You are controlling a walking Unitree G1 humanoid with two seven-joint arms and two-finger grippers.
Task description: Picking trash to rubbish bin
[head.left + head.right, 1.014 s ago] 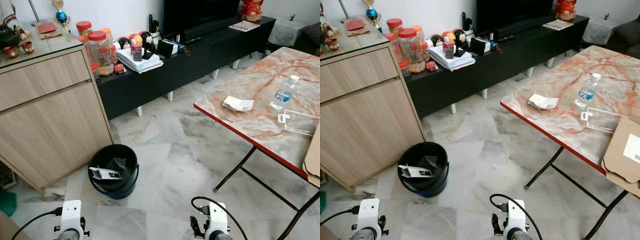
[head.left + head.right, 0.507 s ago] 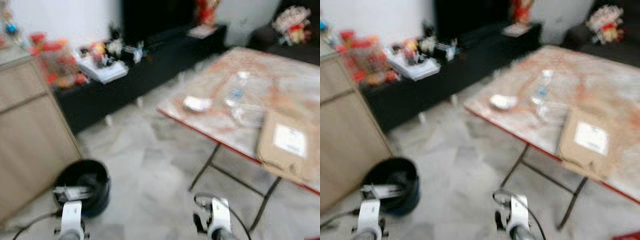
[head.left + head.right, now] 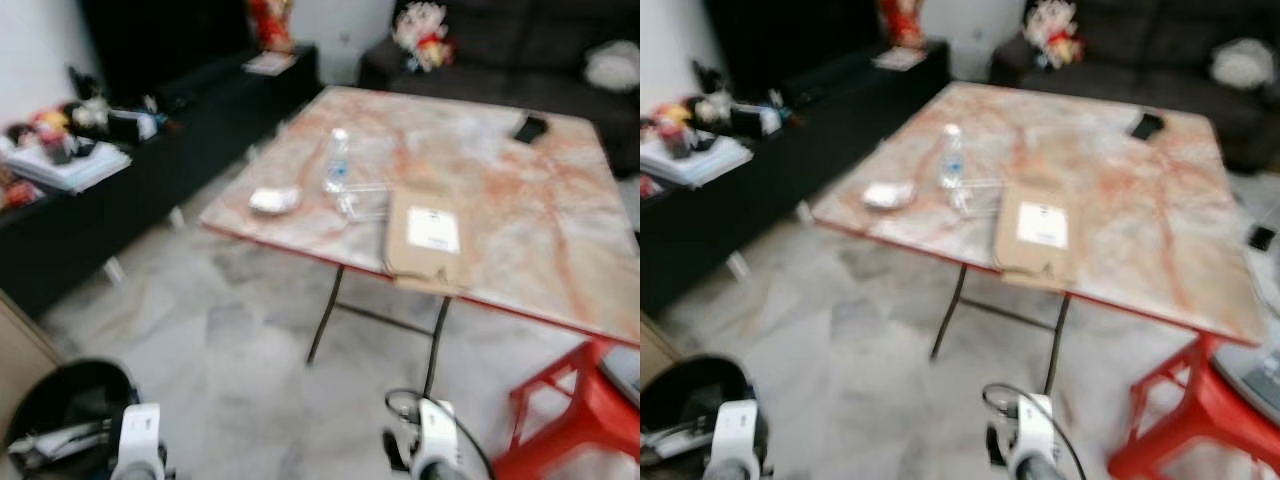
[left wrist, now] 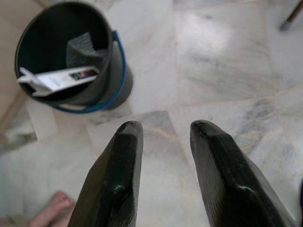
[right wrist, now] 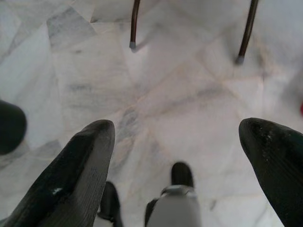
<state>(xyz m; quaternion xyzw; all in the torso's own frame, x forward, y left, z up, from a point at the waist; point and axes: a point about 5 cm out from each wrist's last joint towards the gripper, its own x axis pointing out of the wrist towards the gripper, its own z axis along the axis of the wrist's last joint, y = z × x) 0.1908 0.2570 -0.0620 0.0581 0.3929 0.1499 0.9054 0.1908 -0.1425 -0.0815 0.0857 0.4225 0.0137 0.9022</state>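
While both arms hang low over the marble floor (image 3: 240,330), the marble-topped folding table (image 3: 500,190) takes up the middle of the head views, slightly blurred. On it lie one flat cardboard box (image 3: 428,235), one clear plastic tray (image 3: 362,200), one water bottle (image 3: 337,160) standing upright, one white crumpled piece of trash (image 3: 274,200) near the table's edge beside the bottle, and one small dark phone (image 3: 530,127) at the far side. One red stool (image 3: 570,420) stands by the table's near corner. The black rubbish bin (image 4: 71,56) sits on the floor near the left arm, with one white packet (image 4: 57,79) propped inside it. The left gripper (image 4: 163,175) points down at the tiles, fingers slightly parted and empty. The right gripper (image 5: 175,170) also points floorward, fingers spread wide, holding nothing.
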